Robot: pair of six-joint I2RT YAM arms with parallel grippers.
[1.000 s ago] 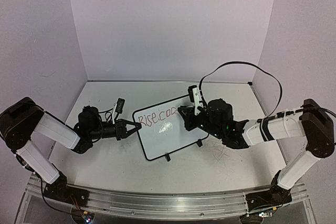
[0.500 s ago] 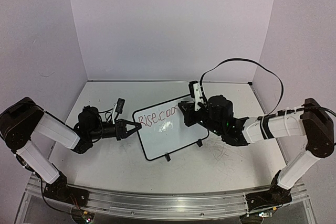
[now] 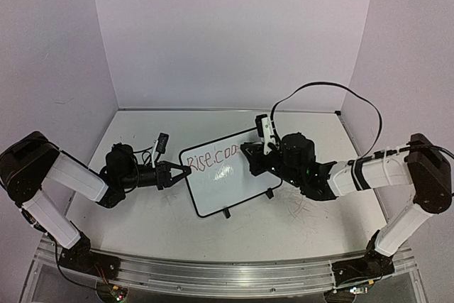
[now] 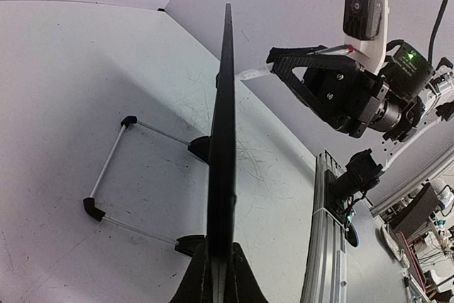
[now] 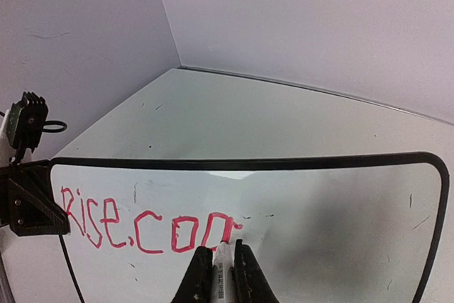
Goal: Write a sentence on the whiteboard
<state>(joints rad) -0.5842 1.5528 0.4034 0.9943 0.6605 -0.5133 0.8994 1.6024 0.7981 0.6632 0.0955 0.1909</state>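
While left tool (image 3: 186, 169) pinches whiteboard (image 3: 230, 188), right arm (image 3: 369, 172) extends (marker (image 5: 222, 269) gripped).

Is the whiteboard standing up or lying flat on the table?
Standing up, tilted: the whiteboard rests on its two feet, and the left hand clamps its side edge.

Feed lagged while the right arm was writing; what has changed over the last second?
The right gripper, shut on the marker, shifted slightly up in the overhead view, then returned to the end of the red sentence. Any new stroke is too small to tell. The left gripper still clamps the left edge of the whiteboard; the board has not moved.
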